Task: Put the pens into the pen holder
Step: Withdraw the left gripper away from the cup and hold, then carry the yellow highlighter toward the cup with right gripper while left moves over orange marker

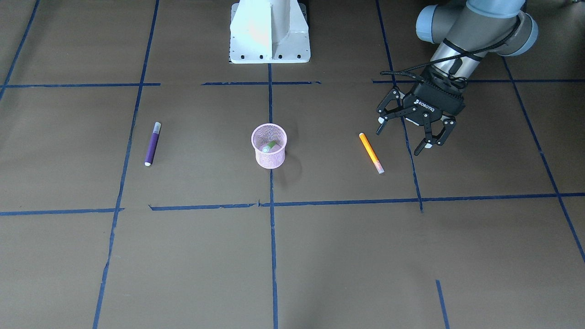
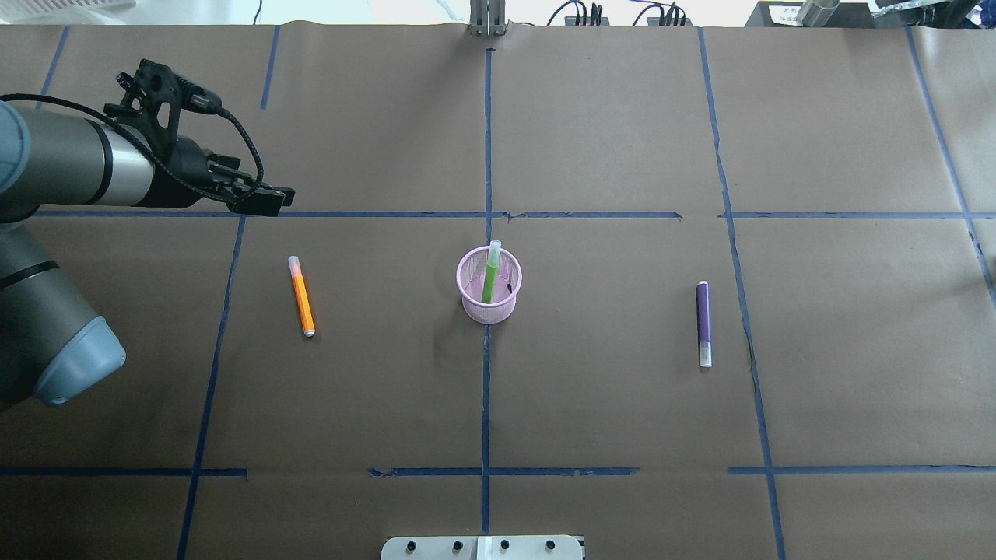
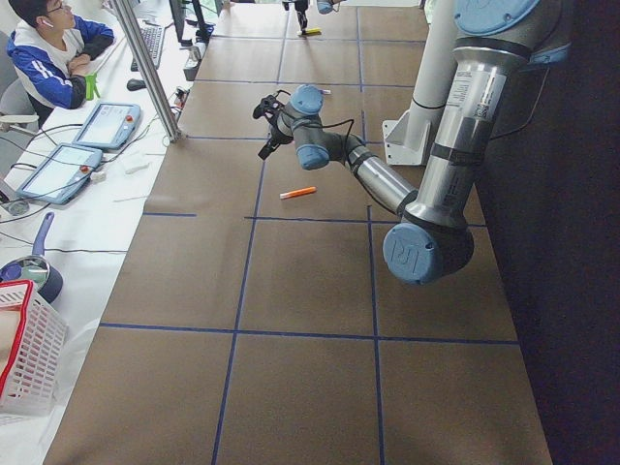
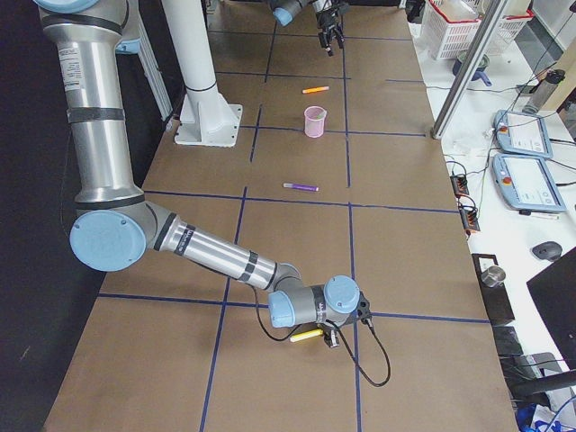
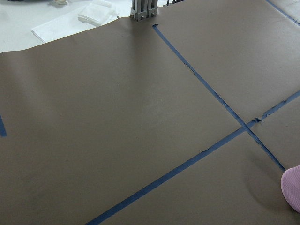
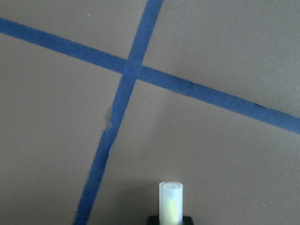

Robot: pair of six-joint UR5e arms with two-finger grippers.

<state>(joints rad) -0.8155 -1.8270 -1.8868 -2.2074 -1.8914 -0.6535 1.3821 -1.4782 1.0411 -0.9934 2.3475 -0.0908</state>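
Seen from overhead, the holder [image 2: 486,313] stood at the middle of the table [image 2: 607,117], on a blue tape [image 2: 487,389] line. The green pen [image 2: 489,284] stood in it, cap up, leaning toward 12 o'clock. The orange pen [image 2: 301,297] lay flat at the holder's 9 o'clock, well apart, its long axis nearly 12-to-6 and its cap toward 12. The purple pen [image 2: 703,319] lay at 3 o'clock, also nearly 12-to-6, cap toward 6. The left gripper [image 1: 402,136] hung at the orange pen's 11 o'clock, clear of it, jaws spread wide with nothing between them. The right gripper [image 4: 335,338] sat low at the table's right end beside a yellow stick [image 4: 306,335]; its jaws were nearly shut, though I could not tell whether they were moving. Brown paper covered the table, taped into a grid. An operator [image 3: 53,48] sat alongside, near two pendants [image 3: 105,124] and a white basket [image 3: 24,354].
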